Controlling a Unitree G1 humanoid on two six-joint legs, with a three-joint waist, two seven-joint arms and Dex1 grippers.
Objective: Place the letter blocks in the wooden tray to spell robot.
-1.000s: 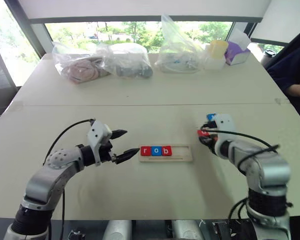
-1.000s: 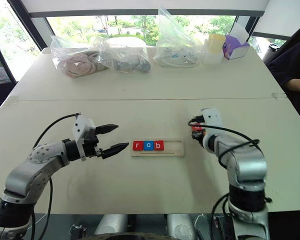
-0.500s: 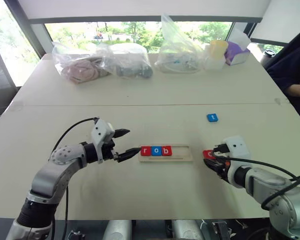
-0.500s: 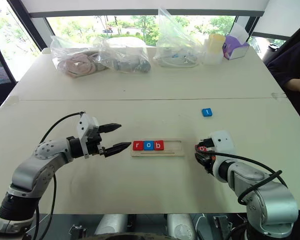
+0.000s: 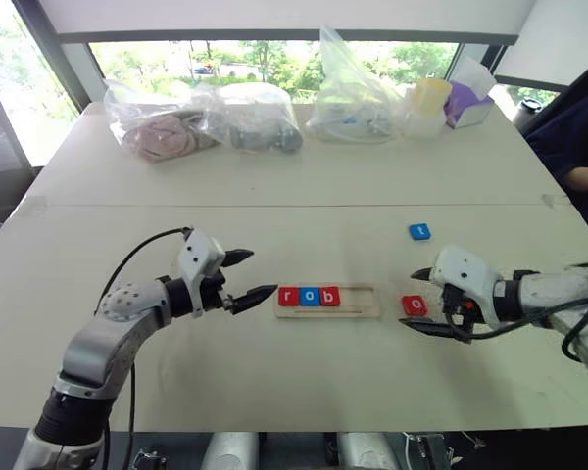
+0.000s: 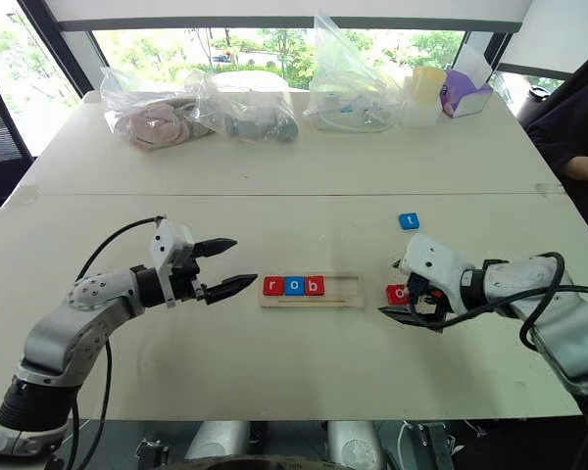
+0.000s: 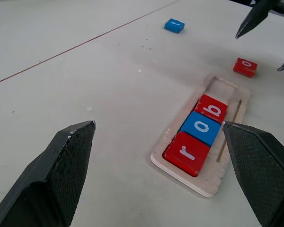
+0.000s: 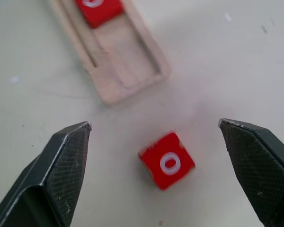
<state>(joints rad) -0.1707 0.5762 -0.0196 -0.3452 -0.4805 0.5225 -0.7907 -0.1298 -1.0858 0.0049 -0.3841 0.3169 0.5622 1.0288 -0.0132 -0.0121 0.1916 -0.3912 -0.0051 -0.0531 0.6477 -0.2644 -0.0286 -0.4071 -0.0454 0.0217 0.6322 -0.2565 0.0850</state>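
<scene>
Three letter blocks, a red r (image 5: 288, 296), a blue o (image 5: 309, 296) and a red b (image 5: 329, 296), are seated side by side in the left part of the wooden tray (image 5: 365, 311), at the centre of the left eye view; the right part of the slot is bare. A red o block (image 5: 414, 305) is seen lying flat on the table (image 5: 304, 181) just right of the tray, apart from it. A blue t block (image 5: 419, 232) lies further up the frame, right of centre. The right gripper (image 5: 421, 302), at right of frame, is spread wide about the red o block without touching it. The left gripper (image 5: 249, 275), at left of centre, is spread wide and holds nothing, fingertips near the tray's left end.
</scene>
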